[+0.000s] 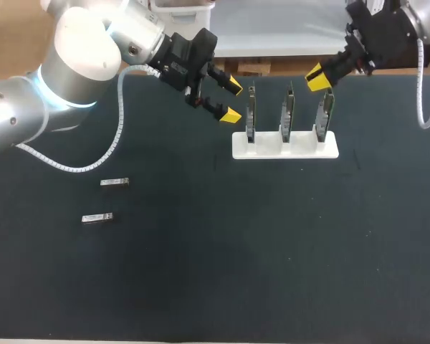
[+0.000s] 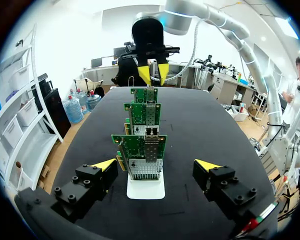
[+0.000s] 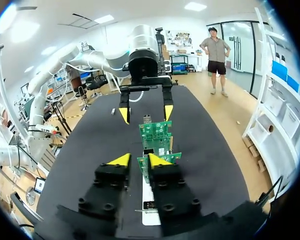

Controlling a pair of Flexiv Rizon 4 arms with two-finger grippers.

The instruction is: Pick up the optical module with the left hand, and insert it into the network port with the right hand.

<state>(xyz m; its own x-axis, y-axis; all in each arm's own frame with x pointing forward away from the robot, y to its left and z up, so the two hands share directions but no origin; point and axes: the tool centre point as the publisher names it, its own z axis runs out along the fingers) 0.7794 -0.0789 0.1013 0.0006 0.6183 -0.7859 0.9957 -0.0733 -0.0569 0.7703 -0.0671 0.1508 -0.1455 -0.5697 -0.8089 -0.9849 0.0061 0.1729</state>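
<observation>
On the left of the dark worktop (image 1: 272,272), the nearer optical module (image 1: 97,217) and the farther optical module (image 1: 115,183) lie flat, well apart from both hands. Behind them a white stand (image 1: 285,148) holds three upright network cards (image 1: 289,113). The left hand (image 1: 231,101) hovers beside the stand's left end, its fingers spread. The right hand (image 1: 319,77) hangs above the rightmost card (image 1: 325,115), its fingers narrowly parted and pinching nothing.

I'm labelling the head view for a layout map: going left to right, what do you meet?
Front optical module → rear optical module → left gripper → left circuit board → middle circuit board → right circuit board.
</observation>
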